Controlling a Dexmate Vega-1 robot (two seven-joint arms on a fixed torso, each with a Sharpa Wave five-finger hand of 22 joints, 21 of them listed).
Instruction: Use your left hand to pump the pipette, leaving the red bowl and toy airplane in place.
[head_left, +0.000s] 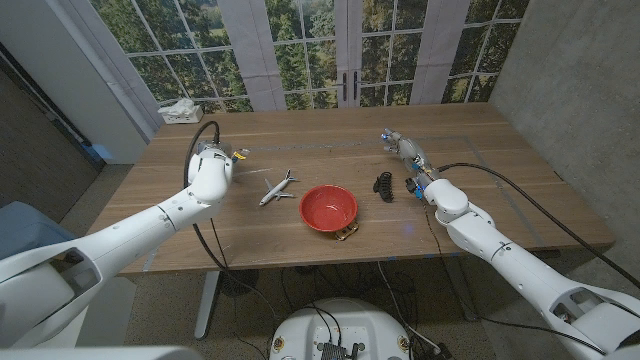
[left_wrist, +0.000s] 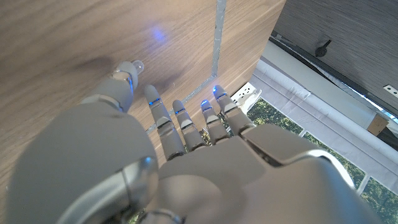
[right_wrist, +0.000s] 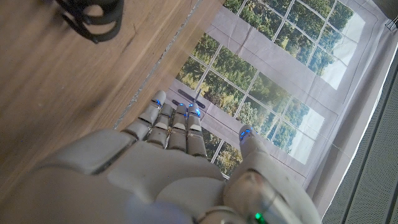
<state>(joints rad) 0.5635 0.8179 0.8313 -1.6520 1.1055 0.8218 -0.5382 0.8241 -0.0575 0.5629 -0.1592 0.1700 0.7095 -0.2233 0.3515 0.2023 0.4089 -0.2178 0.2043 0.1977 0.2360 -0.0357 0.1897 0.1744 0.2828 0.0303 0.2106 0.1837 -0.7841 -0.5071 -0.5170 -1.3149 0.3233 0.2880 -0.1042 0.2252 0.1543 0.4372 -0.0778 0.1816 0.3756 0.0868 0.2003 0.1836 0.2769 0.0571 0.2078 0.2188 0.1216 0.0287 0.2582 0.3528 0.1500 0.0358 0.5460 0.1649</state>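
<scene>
My left hand (head_left: 212, 163) is over the table's left part, its fingers (left_wrist: 180, 121) spread above bare wood and holding nothing. A small yellow-tipped thing (head_left: 240, 154) shows at its right side; it is too small to tell whether it is the pipette or part of that hand. The white toy airplane (head_left: 277, 188) sits mid-table, with the red bowl (head_left: 328, 208) to its right. My right hand (head_left: 404, 150) is at the table's right, fingers (right_wrist: 176, 124) straight and close together, thumb apart, nothing in it.
A black hair clip (head_left: 384, 186) (right_wrist: 92, 17) lies between the bowl and my right arm. A small gold object (head_left: 347, 232) sits at the bowl's near rim. A tissue box (head_left: 180, 110) stands at the far left corner. Windows run behind the table.
</scene>
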